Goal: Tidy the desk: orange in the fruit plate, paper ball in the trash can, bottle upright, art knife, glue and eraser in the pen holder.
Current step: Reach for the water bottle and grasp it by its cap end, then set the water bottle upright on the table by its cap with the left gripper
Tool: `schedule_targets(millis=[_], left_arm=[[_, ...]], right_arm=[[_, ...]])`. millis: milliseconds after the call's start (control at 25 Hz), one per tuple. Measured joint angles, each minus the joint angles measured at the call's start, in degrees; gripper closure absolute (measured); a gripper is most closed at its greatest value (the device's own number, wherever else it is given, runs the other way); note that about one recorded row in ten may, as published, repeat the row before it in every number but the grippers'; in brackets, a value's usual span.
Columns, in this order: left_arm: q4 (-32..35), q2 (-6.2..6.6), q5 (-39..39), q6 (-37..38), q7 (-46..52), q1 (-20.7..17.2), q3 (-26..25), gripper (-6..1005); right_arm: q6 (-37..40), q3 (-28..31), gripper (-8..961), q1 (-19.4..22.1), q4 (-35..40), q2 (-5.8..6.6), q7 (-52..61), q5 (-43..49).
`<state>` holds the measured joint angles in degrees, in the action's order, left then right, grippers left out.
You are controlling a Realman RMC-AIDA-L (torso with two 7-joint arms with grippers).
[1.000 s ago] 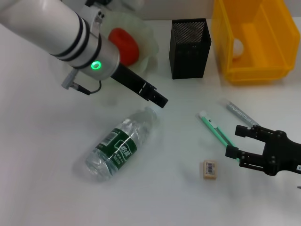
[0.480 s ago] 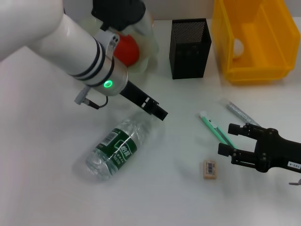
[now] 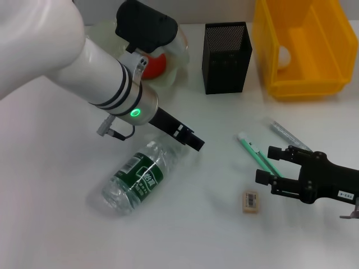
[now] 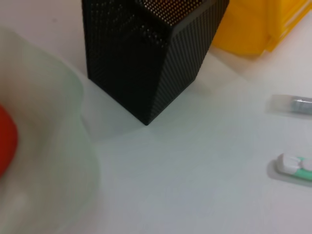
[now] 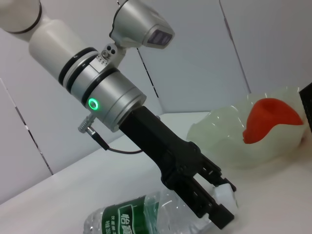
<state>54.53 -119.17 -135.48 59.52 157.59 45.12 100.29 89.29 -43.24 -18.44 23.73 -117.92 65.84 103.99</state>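
A clear bottle (image 3: 143, 174) with a green label lies on its side. My left gripper (image 3: 190, 140) is low over its neck. In the right wrist view the left gripper (image 5: 220, 201) is open with the white cap (image 5: 227, 195) between its fingers. My right gripper (image 3: 267, 165) is open and empty at the near end of the green art knife (image 3: 255, 152), above the eraser (image 3: 250, 202). The glue stick (image 3: 288, 134) lies beyond it. The orange (image 3: 155, 63) sits in the pale fruit plate (image 3: 178, 46). The paper ball (image 3: 284, 54) lies in the yellow trash bin (image 3: 303, 84).
The black mesh pen holder (image 3: 226, 56) stands at the back between the plate and the bin. The left wrist view shows the pen holder (image 4: 146, 53), the plate's rim (image 4: 73, 141), the glue (image 4: 292, 104) and the knife tip (image 4: 295, 165). My left arm's body covers the back left.
My left gripper has come down and slightly right, onto the bottle's neck. My right gripper has moved left, towards the art knife and the eraser.
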Motion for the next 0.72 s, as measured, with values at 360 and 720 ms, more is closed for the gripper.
schedule_targets(millis=[360,720], left_arm=[[0.47,0.0,0.04,-0.52,-0.07,-0.49,1.61,328],[4.25,0.0,-0.44,-0.96,-2.03,-2.35,4.73,522]], right_arm=[[0.0,0.0,180,-0.25,-0.75,-0.12,-0.02,0.09],[0.02,0.01,180,-0.04,-0.88,-0.12,-0.02,0.09]])
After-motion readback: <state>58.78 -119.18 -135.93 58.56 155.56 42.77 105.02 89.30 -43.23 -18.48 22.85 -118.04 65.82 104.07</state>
